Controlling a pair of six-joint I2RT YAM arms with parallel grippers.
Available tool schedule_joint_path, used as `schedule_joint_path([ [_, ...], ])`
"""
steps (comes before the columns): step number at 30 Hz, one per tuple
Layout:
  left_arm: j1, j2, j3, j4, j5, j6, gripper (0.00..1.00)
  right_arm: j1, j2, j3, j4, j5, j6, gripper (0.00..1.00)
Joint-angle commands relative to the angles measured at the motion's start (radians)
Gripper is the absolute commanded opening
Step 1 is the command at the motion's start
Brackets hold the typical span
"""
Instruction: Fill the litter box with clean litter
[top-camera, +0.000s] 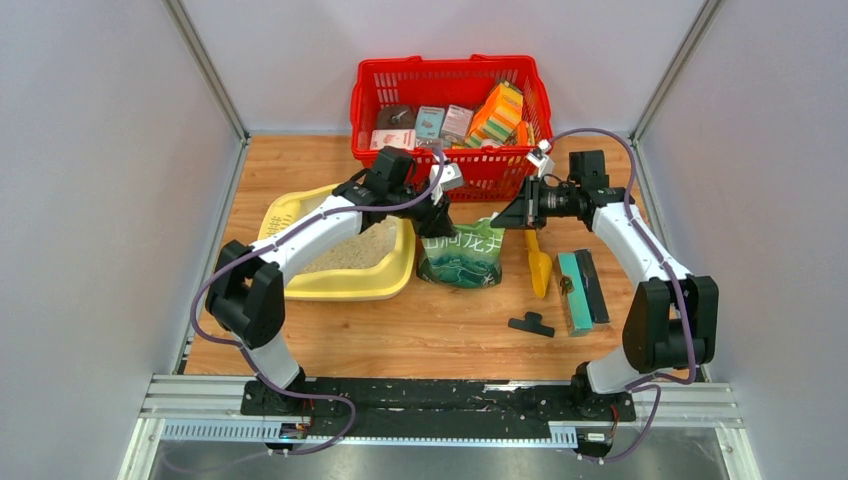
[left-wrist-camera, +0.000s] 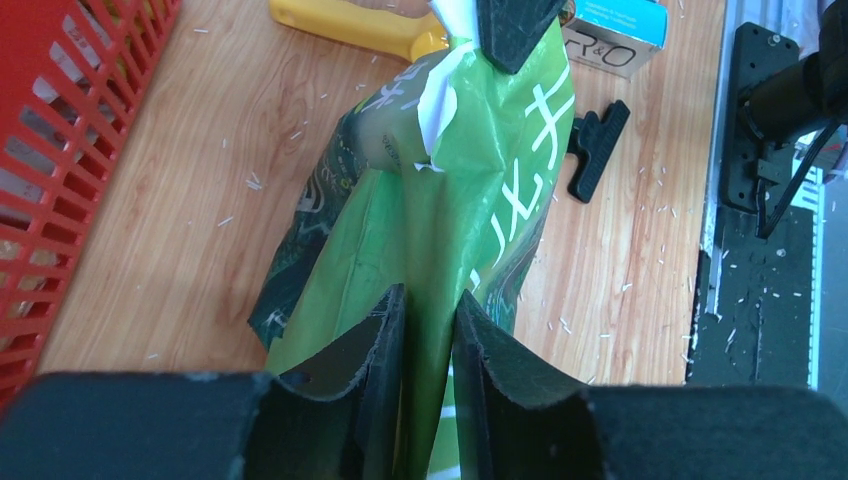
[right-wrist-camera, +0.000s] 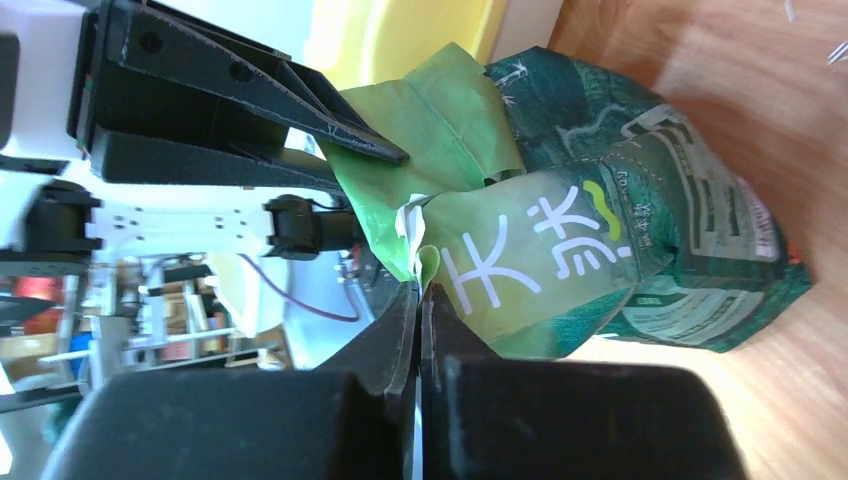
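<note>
Green litter bag upright at the centre of the table. The left gripper is narrowly clamped on its top fold, and the right gripper is pinched shut on its torn top edge. The litter box, holding clean litter, sits just beside the bag toward the left edge. A red basket lines the far edge.

The right jaws pinch the green bag at its top, the left jaws gripping it opposite

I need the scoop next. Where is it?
In the top view, the yellow scoop lies right of centre, between the green bag and the teal box.
</note>
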Motion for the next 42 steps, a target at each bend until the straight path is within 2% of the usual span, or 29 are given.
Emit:
schedule_joint_path([
  [1,0.021,-0.105,-0.025,-0.003,0.016,0.042,0.33,-0.026,0.049,-0.003,0.069,-0.138,0.227,0.0],
  [3,0.021,-0.141,-0.063,-0.019,0.01,0.103,0.33,-0.054,0.066,-0.002,0.086,-0.204,0.301,0.0],
  [6,0.021,-0.184,-0.123,-0.034,-0.007,0.177,0.29,-0.074,0.094,0.011,0.06,-0.261,0.405,0.0],
  [13,0.021,-0.203,-0.174,-0.037,-0.013,0.214,0.0,-0.075,0.118,0.026,0.027,-0.337,0.533,0.0],
  [16,0.021,-0.197,-0.163,-0.053,-0.018,0.227,0.0,-0.08,0.118,-0.014,0.038,-0.342,0.567,0.0],
  [21,0.021,-0.22,-0.154,-0.123,-0.006,0.349,0.0,-0.091,0.12,-0.029,0.006,-0.339,0.587,0.0],
  [22,0.021,-0.226,-0.154,-0.111,0.023,0.353,0.01,-0.089,0.135,-0.025,-0.005,-0.345,0.594,0.0],
  [23,0.015,-0.237,-0.151,-0.099,0.042,0.355,0.09,-0.091,0.138,-0.02,-0.014,-0.345,0.596,0.0],
  [24,0.007,-0.24,-0.148,-0.05,0.048,0.35,0.25,-0.091,0.141,-0.008,-0.014,-0.342,0.602,0.0],
  [27,-0.035,-0.235,-0.143,0.097,0.048,0.343,0.4,-0.091,0.154,0.004,0.004,-0.342,0.628,0.0],
  [29,-0.069,-0.194,-0.117,0.15,0.073,0.356,0.43,-0.091,0.158,0.001,0.02,-0.341,0.651,0.0],
  [34,-0.14,-0.063,0.019,0.092,0.073,0.46,0.45,-0.091,0.167,-0.003,0.038,-0.339,0.676,0.0],
  [42,-0.169,0.033,0.044,0.108,0.019,0.53,0.45,-0.091,0.151,-0.02,0.036,-0.341,0.683,0.0],
])
